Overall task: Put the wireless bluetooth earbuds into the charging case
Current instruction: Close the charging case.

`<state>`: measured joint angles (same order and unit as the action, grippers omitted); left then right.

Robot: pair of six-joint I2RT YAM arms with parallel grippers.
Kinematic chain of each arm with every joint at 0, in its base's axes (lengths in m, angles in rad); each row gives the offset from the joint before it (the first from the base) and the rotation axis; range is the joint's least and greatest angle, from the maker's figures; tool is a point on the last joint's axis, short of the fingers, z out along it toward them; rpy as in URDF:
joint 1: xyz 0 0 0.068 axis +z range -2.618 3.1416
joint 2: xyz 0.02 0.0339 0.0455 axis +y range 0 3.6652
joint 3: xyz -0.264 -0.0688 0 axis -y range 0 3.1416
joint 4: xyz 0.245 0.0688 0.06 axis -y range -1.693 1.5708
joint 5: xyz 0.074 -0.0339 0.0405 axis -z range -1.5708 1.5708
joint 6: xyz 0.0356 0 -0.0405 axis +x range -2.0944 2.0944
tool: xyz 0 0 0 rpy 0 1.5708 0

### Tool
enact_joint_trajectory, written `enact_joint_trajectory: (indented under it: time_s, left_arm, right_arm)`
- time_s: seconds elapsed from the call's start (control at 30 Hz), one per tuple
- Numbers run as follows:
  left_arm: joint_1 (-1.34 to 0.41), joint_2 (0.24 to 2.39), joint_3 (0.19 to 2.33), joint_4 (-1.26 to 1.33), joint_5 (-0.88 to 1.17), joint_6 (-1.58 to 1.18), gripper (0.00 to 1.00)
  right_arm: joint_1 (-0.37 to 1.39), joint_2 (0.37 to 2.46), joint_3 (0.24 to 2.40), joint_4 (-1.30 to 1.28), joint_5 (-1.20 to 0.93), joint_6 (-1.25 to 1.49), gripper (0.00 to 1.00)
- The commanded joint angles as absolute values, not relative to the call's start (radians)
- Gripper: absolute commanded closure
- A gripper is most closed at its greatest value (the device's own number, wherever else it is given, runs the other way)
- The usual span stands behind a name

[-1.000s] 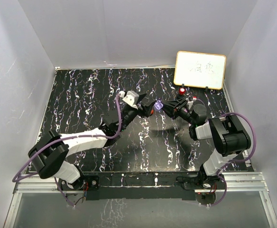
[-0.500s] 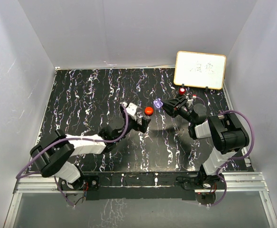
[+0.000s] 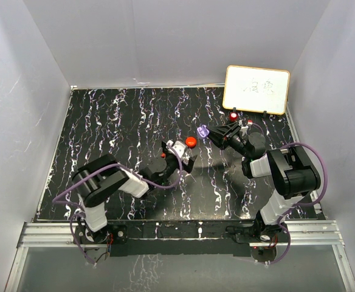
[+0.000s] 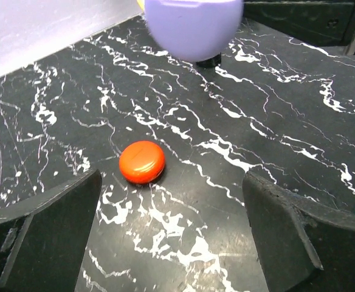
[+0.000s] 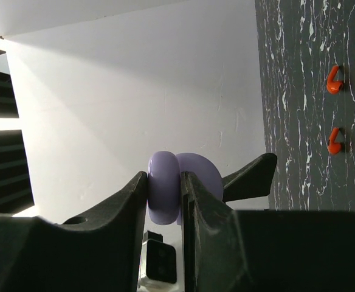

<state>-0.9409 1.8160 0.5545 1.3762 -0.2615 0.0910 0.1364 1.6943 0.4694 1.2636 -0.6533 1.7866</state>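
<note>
Black marbled tabletop [image 3: 104,134], white walls. Left end effector [image 4: 171,182] spread wide, empty; red case [image 4: 141,162] lies flat straight ahead, centre-left of frame. Right end effector [image 5: 164,179] pinches purple case [image 5: 163,204] on edge. Two red earbuds [image 5: 334,79] upper right, likely nearer left arm.

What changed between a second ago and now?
The left hand opened wide and came down toward the red case. The case still lies on the table just ahead of it. Unchanged: the right hand stays shut on the purple case, held off the table.
</note>
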Motion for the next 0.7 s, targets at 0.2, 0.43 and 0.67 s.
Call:
enact_joint_trajectory:
  time_s: [0.2,0.43,0.67]
  left_arm:
    - [-0.993,1.985,0.724,1.665,-0.391,0.309,0.01]
    - [-0.994,2.022,0.807,1.629,-0.421,0.354,0.01]
    - [-0.992,2.035,0.864,1.583,-0.437,0.372,0.01]
  right_arm:
    - [0.138,1.632,0.488,1.271,-0.622,1.793,1.00]
    - [0.140,1.616,0.476,1.233,-0.615,1.776,1.00]
    - [0.145,1.613,0.467,1.230,-0.614,1.778,1.00]
